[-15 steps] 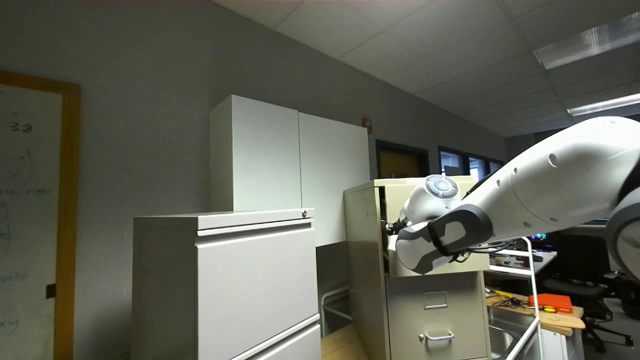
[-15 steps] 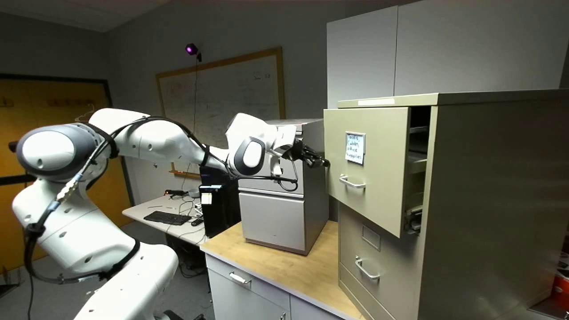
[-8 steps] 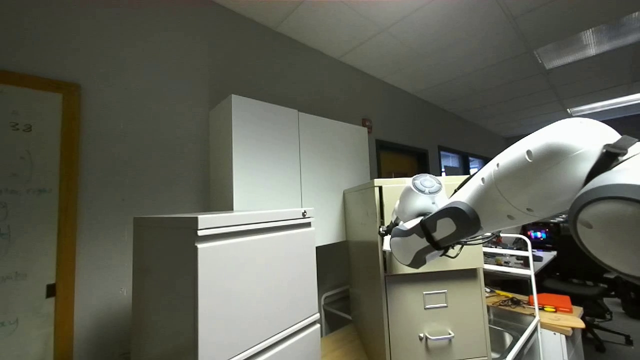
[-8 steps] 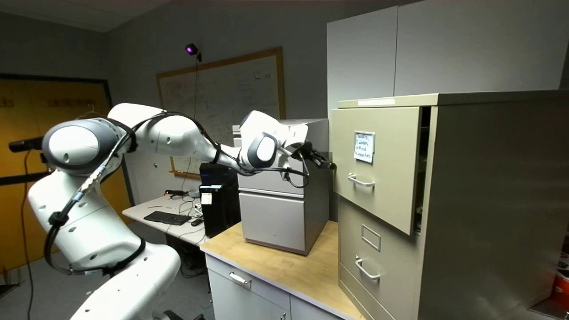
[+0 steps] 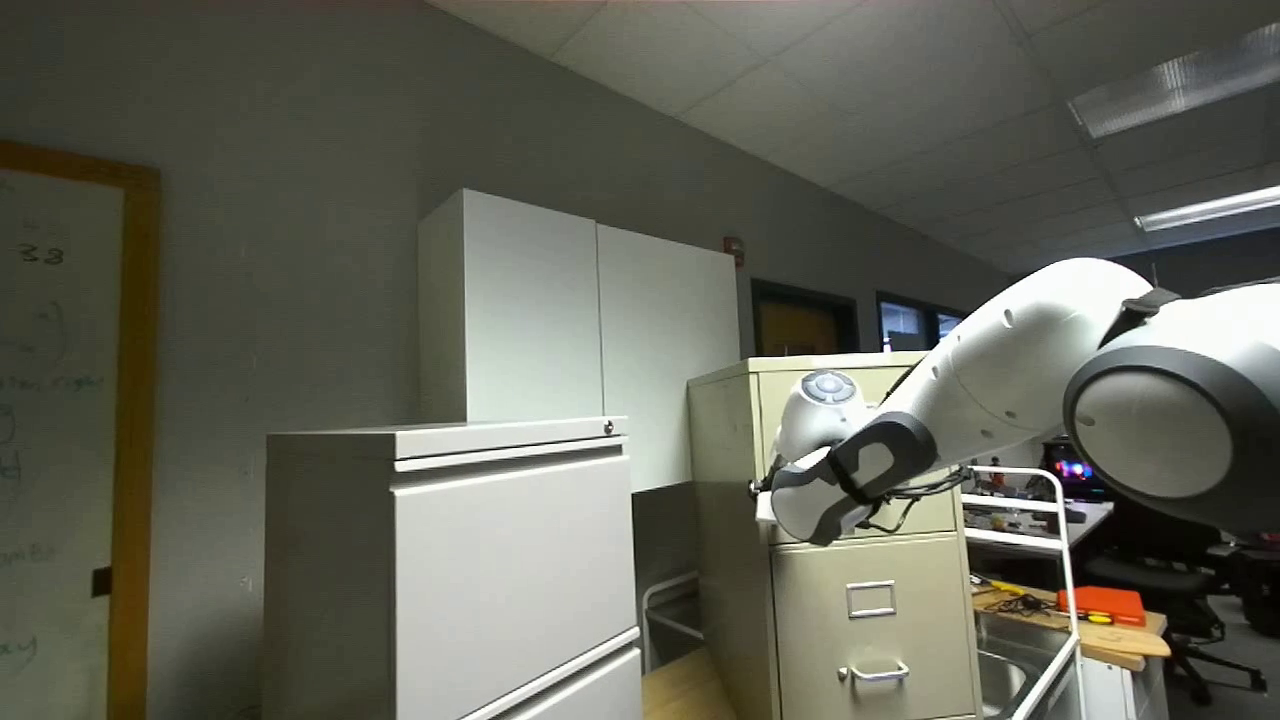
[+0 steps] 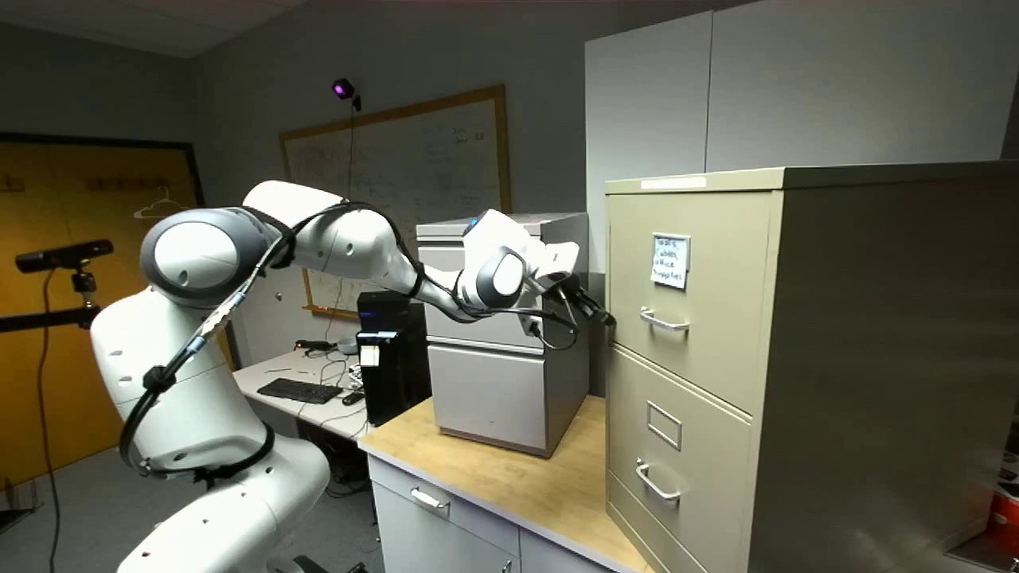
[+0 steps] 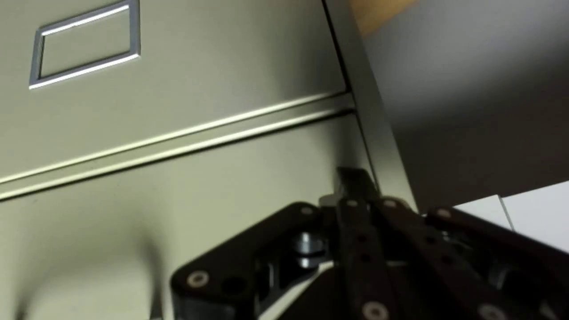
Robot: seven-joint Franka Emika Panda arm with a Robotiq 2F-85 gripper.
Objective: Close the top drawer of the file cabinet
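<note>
Top drawer is seated flush in file cabinet, scene right; gripper is set at drawer's left edge, fingers together, nothing grasped; closing push judged complete; withdrawal called for.

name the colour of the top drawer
Beige; the top drawer shows best in an exterior view.
</note>
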